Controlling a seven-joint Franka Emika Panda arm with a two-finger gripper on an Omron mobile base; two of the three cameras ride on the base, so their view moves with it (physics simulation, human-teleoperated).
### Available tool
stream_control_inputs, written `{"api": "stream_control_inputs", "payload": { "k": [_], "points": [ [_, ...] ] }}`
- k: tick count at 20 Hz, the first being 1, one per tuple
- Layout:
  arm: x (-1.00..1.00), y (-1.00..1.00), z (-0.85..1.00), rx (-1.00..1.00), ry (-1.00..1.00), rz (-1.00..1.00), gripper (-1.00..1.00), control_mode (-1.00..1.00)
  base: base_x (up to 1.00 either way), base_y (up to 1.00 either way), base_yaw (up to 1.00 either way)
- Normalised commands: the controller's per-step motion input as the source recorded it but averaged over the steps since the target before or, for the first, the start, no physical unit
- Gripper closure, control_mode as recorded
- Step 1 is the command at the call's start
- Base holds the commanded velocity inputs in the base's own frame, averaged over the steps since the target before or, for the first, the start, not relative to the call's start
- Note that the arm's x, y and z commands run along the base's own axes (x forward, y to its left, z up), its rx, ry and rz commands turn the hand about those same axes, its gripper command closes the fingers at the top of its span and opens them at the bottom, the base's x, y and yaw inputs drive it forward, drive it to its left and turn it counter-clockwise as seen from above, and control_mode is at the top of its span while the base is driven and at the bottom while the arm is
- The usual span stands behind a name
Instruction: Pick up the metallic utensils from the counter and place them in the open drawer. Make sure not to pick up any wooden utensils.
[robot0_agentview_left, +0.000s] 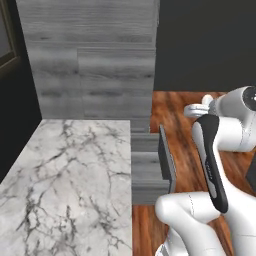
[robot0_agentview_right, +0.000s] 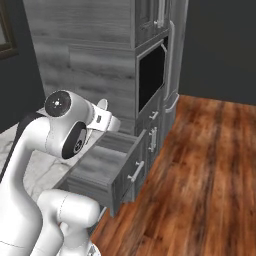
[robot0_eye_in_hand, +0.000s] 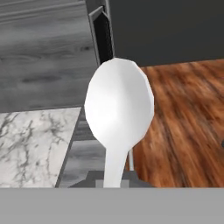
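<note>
**Silvery spoon clamped above open drawer**

Pale silvery spoon (robot0_eye_in_hand: 119, 109) gripped by its handle between closed jaws of the gripper (robot0_eye_in_hand: 113, 183) at the bottom of the hand view. Rising straight up from the fingertips along the hand's own line, long axis running bottom to top of that view, broad oval bowl at the far end and narrow stem at the near end. Bowl face turned toward the camera, plain and glossy.

Beneath and beyond the spoon, the open drawer (robot0_eye_in_hand: 83, 153): dark grey wood, interior floor showing bare in the hand view. Same drawer in the right base view (robot0_agentview_right: 107, 167), pulled out from the cabinet run, shaker front with horizontal silver bar handle (robot0_agentview_right: 135, 171), nothing visible on the part of its floor in sight. Seen edge-on in the left base view (robot0_agentview_left: 166, 160), front panel jutting over the brown wood floor (robot0_agentview_left: 185, 125).

Just left of the drawer, white marble counter (robot0_eye_in_hand: 30, 144) with grey veins; also wide across the lower left of the left base view (robot0_agentview_left: 65, 190).

Behind the counter, grey wood-grain wall panels (robot0_agentview_left: 90, 60). Further along the cabinet run in the right base view, a dark built-in oven recess (robot0_agentview_right: 151, 75).
</note>
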Motion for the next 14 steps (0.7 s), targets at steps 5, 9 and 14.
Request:
{"api": "stream_control_inputs", "payload": {
  "k": [5, 9, 14],
  "points": [
    [0.00, 0.00, 0.00, 0.00, 0.00, 0.00, 1.00, 1.00, 0.00, 0.13, 0.08],
    [0.00, 0.01, -0.28, 0.00, 0.10, 0.10, 1.00, -1.00, 0.00, 0.00, 0.03],
    [0.15, 0.26, -0.68, 0.06, 0.18, 0.11, 1.00, -1.00, 0.00, 0.00, 0.00]
  ]
}}
